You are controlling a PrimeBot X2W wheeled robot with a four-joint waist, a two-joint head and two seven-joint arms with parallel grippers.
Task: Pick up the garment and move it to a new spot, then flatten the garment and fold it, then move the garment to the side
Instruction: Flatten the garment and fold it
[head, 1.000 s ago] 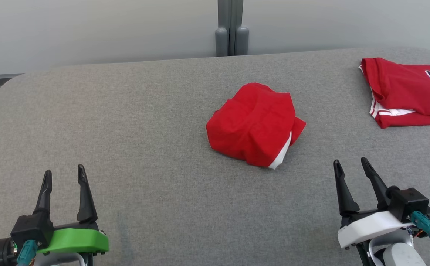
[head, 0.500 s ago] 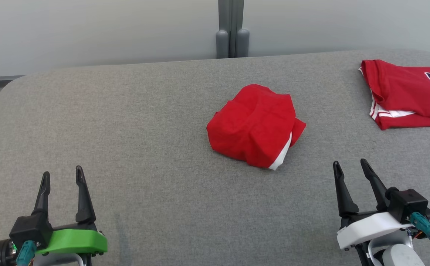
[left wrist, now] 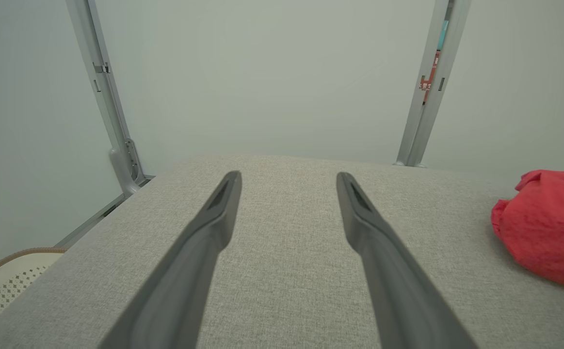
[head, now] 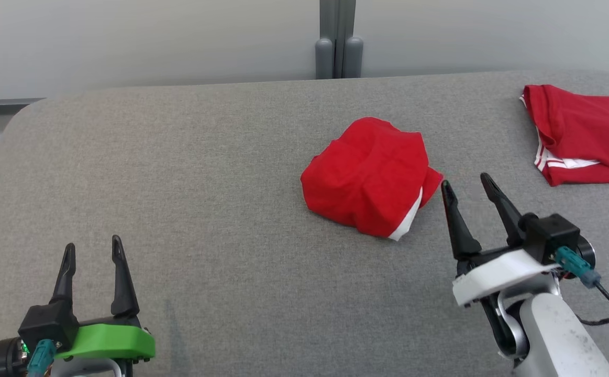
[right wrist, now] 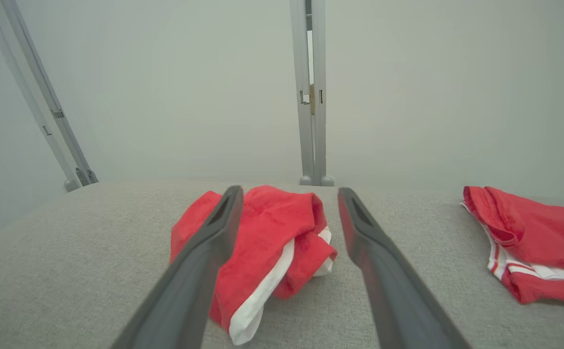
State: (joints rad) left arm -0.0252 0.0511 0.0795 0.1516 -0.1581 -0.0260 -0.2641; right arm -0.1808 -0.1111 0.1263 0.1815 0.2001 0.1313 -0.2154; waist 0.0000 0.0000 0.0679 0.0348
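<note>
Right gripper point(head: 465, 180), fingers apart, sits at the red garment's point(head: 369, 175) three o'clock, seemingly not touching it; left gripper point(head: 92, 242) is also spread.

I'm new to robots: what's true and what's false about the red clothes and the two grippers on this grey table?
1. A crumpled red garment lies near the middle of the grey table. True.
2. The right gripper is clamped on that garment. False: it is open beside it, gripping nothing.
3. The left gripper is open and empty. True.
4. The folded red jersey lies at the table's left end. False: it lies at the right end.
</note>
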